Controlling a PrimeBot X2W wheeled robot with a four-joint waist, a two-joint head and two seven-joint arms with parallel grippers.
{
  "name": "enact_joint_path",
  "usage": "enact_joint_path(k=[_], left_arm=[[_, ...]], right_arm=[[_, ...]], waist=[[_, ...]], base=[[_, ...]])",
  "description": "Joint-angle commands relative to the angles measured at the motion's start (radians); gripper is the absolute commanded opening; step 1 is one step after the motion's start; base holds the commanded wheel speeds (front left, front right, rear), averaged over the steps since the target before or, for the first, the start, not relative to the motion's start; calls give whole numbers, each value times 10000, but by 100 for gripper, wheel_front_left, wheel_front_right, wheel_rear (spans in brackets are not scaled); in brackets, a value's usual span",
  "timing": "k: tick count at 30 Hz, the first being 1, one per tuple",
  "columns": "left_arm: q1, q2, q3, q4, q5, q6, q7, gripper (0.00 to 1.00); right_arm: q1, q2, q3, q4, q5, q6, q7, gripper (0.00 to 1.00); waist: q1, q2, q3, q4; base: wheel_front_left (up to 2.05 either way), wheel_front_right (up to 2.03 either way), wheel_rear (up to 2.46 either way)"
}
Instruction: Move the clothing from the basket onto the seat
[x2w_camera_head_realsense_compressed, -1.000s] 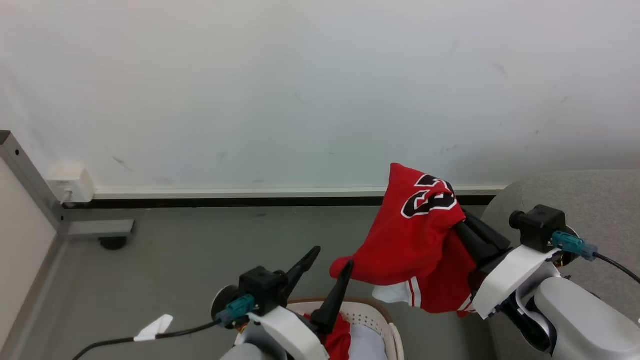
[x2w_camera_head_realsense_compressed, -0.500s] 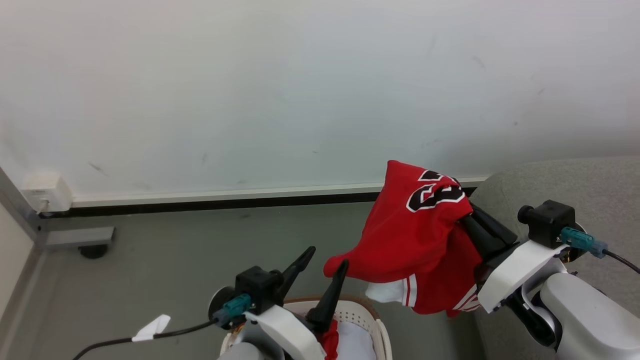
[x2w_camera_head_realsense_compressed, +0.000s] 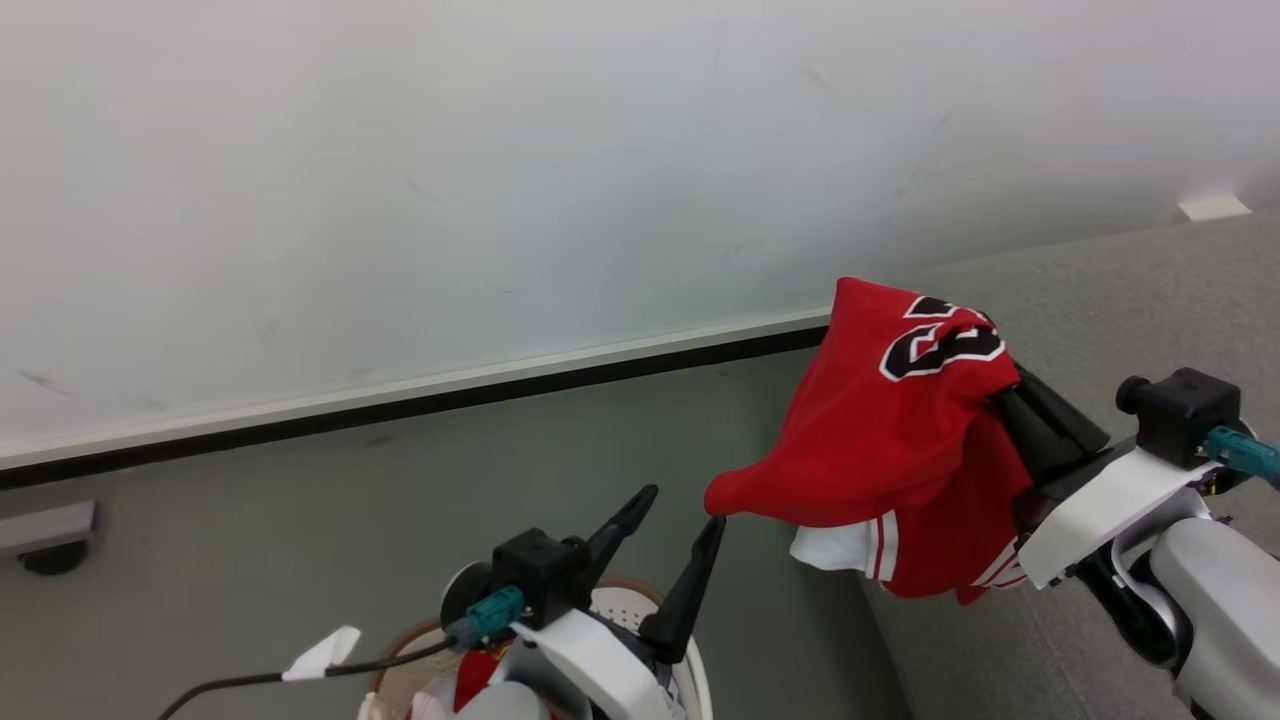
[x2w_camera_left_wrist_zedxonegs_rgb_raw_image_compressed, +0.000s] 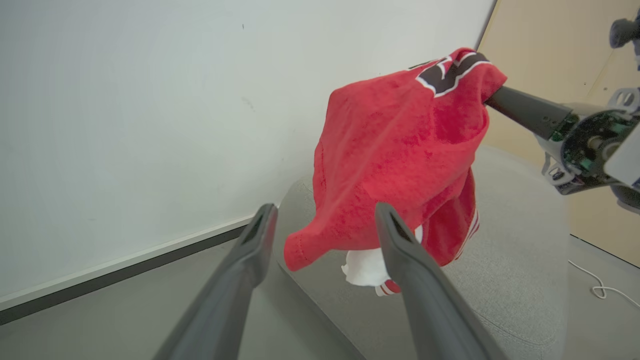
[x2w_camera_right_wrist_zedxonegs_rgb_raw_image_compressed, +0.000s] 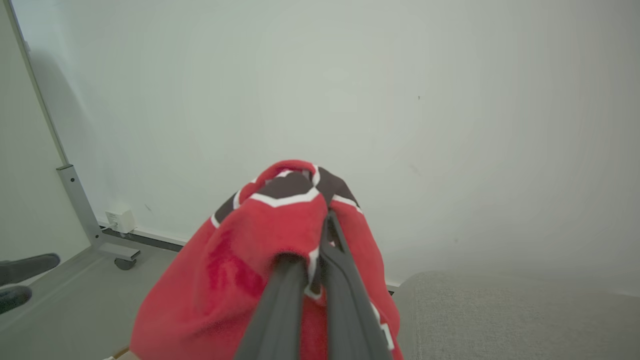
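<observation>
Swinging to the right since a second ago, the head camera now shows more of the grey seat, and the red jersey, which then hung left of the seat's edge, now overlaps that edge. It hangs in the air from the right gripper, whose two dark fingers are pressed close together with a fold of the cloth, bearing black white-edged figures, pinched between them. Loose fabric droops down and to the left, with white striped trim and a white patch at its lower end, clear of the floor and to the right of the basket. The left gripper is above the basket's far rim, its fingers spread wide and holding nothing; the right fingertip is just beside the jersey's lowest left corner, though whether they touch cannot be told. More red and white clothing lies in the basket at the near edge.
</observation>
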Motion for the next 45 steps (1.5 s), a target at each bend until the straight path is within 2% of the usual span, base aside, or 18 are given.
enact_joint_path(k=[1,10,18,22,27,31,34,38,42,43,44,45], left_arm=[[-30,-53,-43,-28,53,-46,-5,100],[-196,-361,-369,-62,297,-203,-5,100],[-581,-437,-509,-193,513,-329,-5,100],[-968,-378,-580,-260,638,-415,-5,100],[-1435,-264,-474,-414,570,-479,-5,100],[-1630,-192,-240,-639,540,-514,-5,100],[-1642,-167,-132,-708,492,-527,-5,100],[-1501,-163,-6,-666,421,-546,-5,100],[-1381,-188,108,-603,423,-574,-5,100],[-1355,-194,132,-574,418,-581,-5,100],[-1318,-201,162,-535,408,-588,-5,100],[-1285,-197,206,-518,411,-588,-5,100]], right_arm=[[144,-139,-131,-59,-147,-23,-37,0],[441,-670,-781,-317,-231,-23,-37,0],[107,-837,-1969,-117,-79,-23,-37,0],[-658,-990,-3133,520,1,-23,-37,0],[-2045,-1326,-5173,1499,-423,-23,-35,0],[-3070,-1608,-6767,2376,-1366,-25,-34,0],[-3398,-1587,-7667,3177,-2226,-23,-19,0],[-3003,-1158,-8613,4189,-3423,-23,-20,0],[-2317,-455,-10005,4561,-4242,-25,-23,0],[-2110,-247,-10348,4548,-4484,-23,-23,10],[-1886,-8,-10635,4485,-4684,-23,-20,33],[-1674,200,-10885,4341,-4907,-25,-20,100]], waist=[[-1,0,199,-409],[-1,0,584,-1103],[-1,0,1615,-693],[-1,0,2514,-234],[-1,0,3589,342],[-1,0,4319,643],[-1,0,4681,829],[-1,0,4833,960],[-1,0,4795,964],[-1,0,4749,952],[-1,0,4693,938],[-1,0,4633,914]], base=[[0,0,0],[0,0,0],[0,0,0],[0,0,0],[0,0,0],[0,0,0],[0,0,0],[0,0,0],[0,0,0],[0,0,0],[0,0,0],[0,0,0]])
